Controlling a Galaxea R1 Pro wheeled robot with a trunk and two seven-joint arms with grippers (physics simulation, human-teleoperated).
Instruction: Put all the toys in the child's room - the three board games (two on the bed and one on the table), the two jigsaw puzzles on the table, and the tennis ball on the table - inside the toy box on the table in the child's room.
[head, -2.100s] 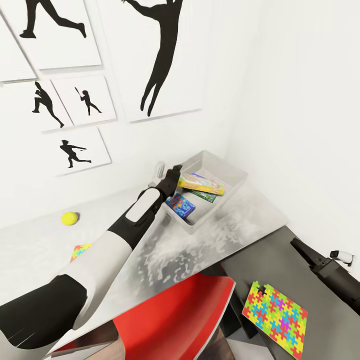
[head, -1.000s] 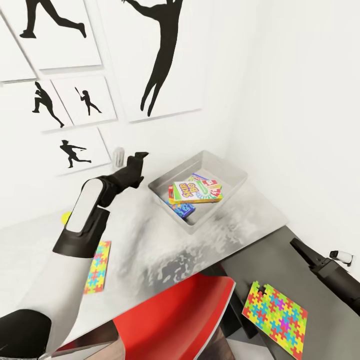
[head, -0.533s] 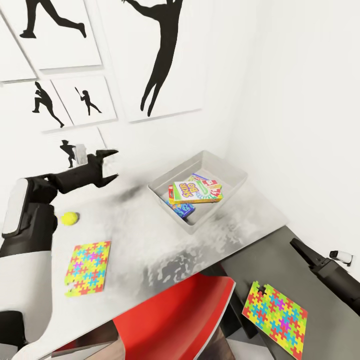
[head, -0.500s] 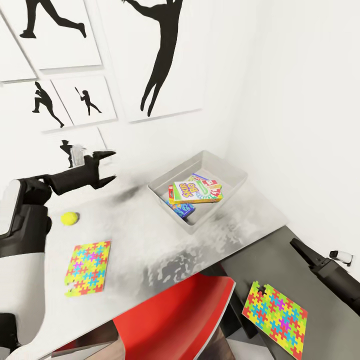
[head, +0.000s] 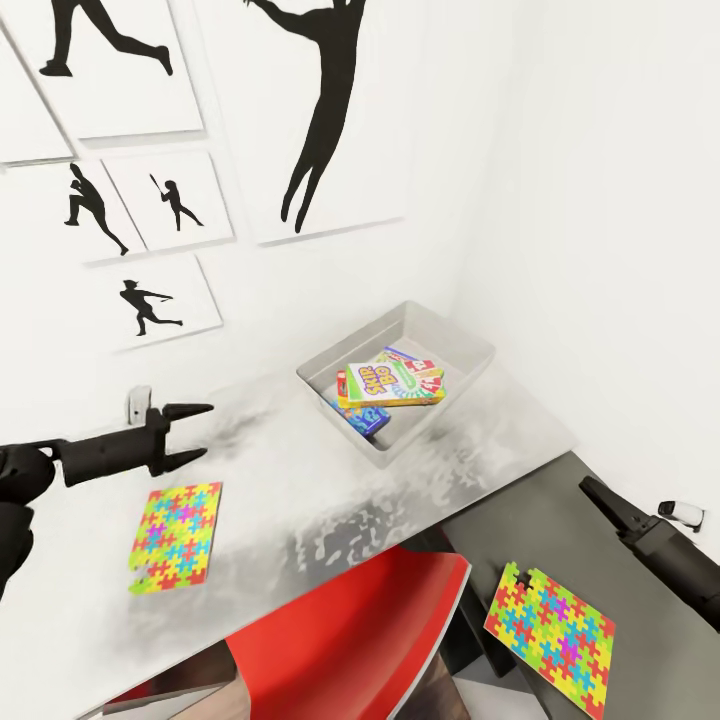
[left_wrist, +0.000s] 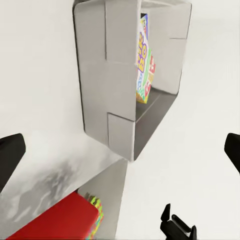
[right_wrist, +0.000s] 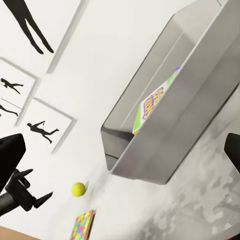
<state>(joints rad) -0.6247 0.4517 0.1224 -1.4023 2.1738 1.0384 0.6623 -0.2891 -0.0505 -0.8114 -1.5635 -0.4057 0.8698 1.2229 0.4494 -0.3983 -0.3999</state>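
The light grey toy box (head: 462, 346) stands at the table's (head: 300, 480) far right corner. It holds a yellow-green board game (head: 385, 385) lying over a blue one (head: 362, 416) and a green one (head: 424, 369). My left gripper (head: 188, 434) hovers open and empty left of the box, just above a jigsaw puzzle (head: 176, 534). A second jigsaw puzzle (head: 550, 624) lies on a dark grey surface at the lower right. In the right wrist view the tennis ball (right_wrist: 78, 188) sits on the table beyond the first puzzle (right_wrist: 82, 225). My right gripper (head: 603, 499) is open and low at the right.
A red chair (head: 350, 640) is tucked under the table's near edge. White walls meet behind the toy box, and the left one carries black silhouette posters (head: 320, 120). Bare tabletop lies between the puzzle and the toy box.
My left arm has pulled back from the toy box, swinging left and down over the table. The yellow-green game box stays in the toy box. The right arm has not moved.
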